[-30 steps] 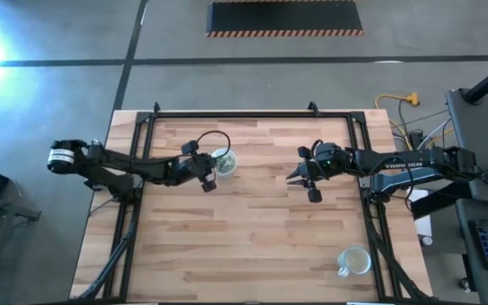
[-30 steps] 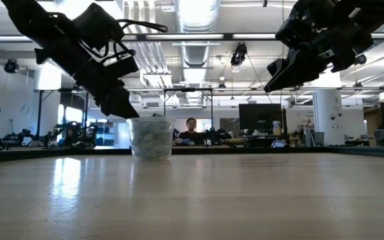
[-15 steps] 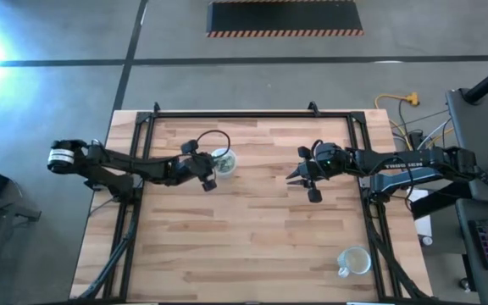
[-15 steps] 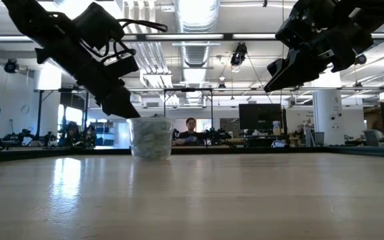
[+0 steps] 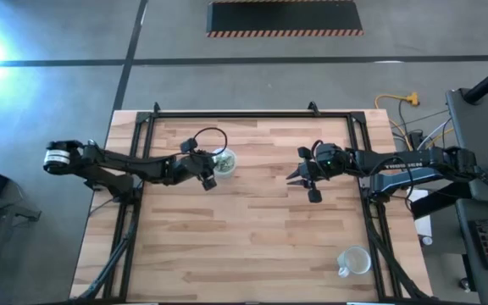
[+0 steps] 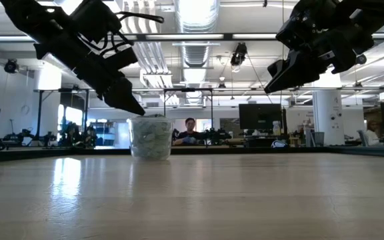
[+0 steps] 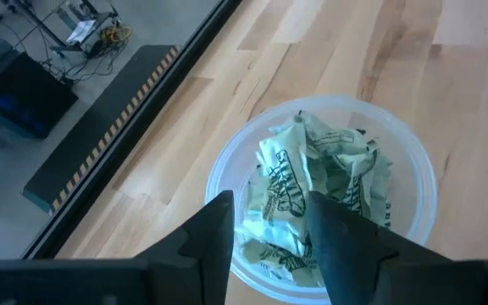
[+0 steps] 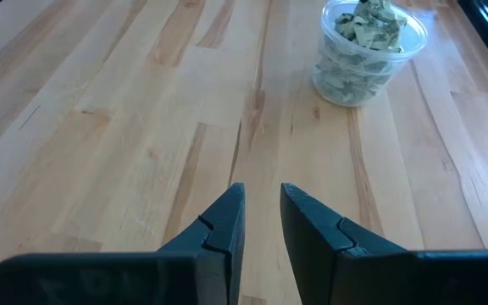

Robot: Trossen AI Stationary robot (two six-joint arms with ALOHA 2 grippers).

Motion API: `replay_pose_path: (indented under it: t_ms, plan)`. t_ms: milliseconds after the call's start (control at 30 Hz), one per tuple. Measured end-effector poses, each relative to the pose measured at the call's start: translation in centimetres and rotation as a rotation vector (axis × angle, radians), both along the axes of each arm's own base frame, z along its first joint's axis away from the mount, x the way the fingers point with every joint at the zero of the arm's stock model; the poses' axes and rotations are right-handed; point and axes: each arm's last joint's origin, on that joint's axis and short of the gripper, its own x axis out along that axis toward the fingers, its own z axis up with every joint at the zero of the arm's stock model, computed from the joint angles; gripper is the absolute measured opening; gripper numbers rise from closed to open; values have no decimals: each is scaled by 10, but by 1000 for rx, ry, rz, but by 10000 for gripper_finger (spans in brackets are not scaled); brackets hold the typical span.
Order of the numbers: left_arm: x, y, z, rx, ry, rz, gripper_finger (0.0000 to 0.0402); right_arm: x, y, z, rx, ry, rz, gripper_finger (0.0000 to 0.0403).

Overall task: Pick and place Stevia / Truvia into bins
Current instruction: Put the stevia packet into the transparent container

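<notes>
**Left gripper parted above a cup full of sachets**

The left gripper hangs just above a translucent cup near the table's far edge, left of centre, its fingers apart and empty. The cup is crammed with crumpled green-and-white sachets. The right gripper waits mid-table, fingers slightly parted, holding nothing. A second cup stands near the near right corner.

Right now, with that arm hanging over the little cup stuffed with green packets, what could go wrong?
The cup looks heaped: sachets reach its rim, so one might slide off onto the table. The left gripper, fingers apart, hangs just above them; a crumpled sachet could catch on a finger as it leaves. The cup looks light, so a nudge might tip it.
</notes>
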Motion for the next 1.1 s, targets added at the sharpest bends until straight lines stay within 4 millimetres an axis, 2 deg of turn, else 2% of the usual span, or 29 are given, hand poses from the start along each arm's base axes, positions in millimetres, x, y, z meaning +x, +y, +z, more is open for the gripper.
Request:
replay_pose_path:
  t_ms: [300,633,900,1100]
  plan:
    - [-2,0,7,19,-23,-12,134,0,0,0,0,0,0,68]
    - [12,10,10,28,-70,-121,134,0,0,0,-2,-9,0,68]
    - [24,23,2,-30,-36,-149,134,0,0,0,-2,-10,0,68]
    - [26,33,-12,-99,11,-152,110,0,0,0,-1,-9,-1,68]
